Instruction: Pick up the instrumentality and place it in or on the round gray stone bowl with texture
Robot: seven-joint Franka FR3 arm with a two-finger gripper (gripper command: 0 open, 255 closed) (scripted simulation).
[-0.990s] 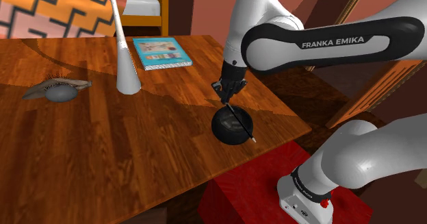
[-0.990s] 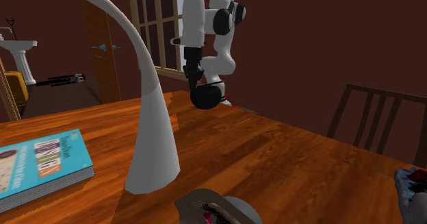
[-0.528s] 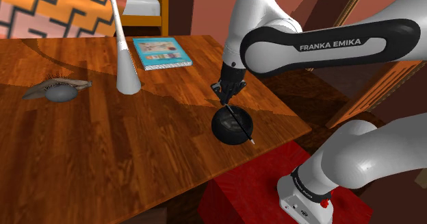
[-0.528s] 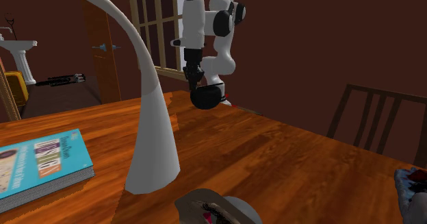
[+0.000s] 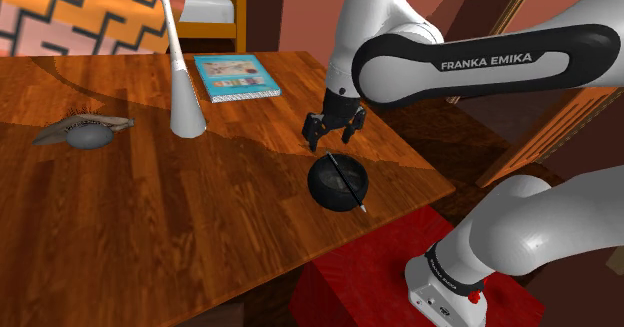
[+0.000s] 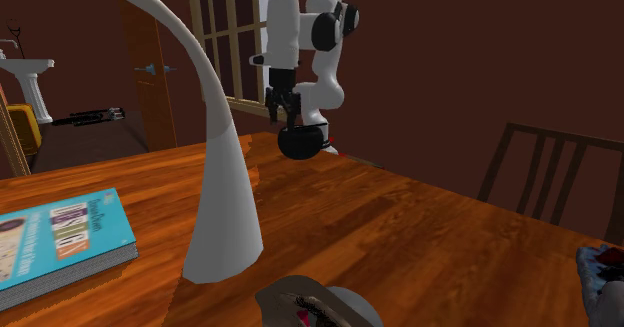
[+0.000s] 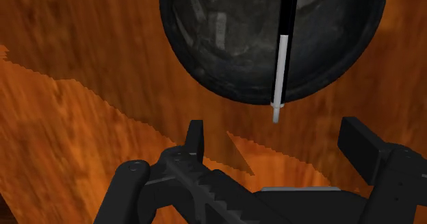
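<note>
A slim pen-like instrument (image 5: 346,181), black with a white end, lies slanted across the rim of the round dark bowl (image 5: 321,191), which stands near the wooden table's edge. My gripper (image 5: 333,134) hovers open just above the bowl, fingers apart and touching nothing. In the wrist view the instrument (image 7: 279,72) rests over the bowl (image 7: 205,44), its white tip jutting past the rim toward my gripper (image 7: 277,140). From the second exterior view, the gripper (image 6: 289,111) hangs right over the bowl (image 6: 302,145).
A tall white curved lamp (image 5: 185,100) and a blue book (image 5: 236,76) stand further back on the table (image 5: 150,215). A grey bristly object (image 5: 82,131) lies toward the shoulder view's left. The red stand (image 5: 380,285) is below the table edge. A chair (image 6: 540,170) flanks the table.
The fingers have opened and let go of the instrument, which now rests across the bowl. The hand has lifted slightly.
</note>
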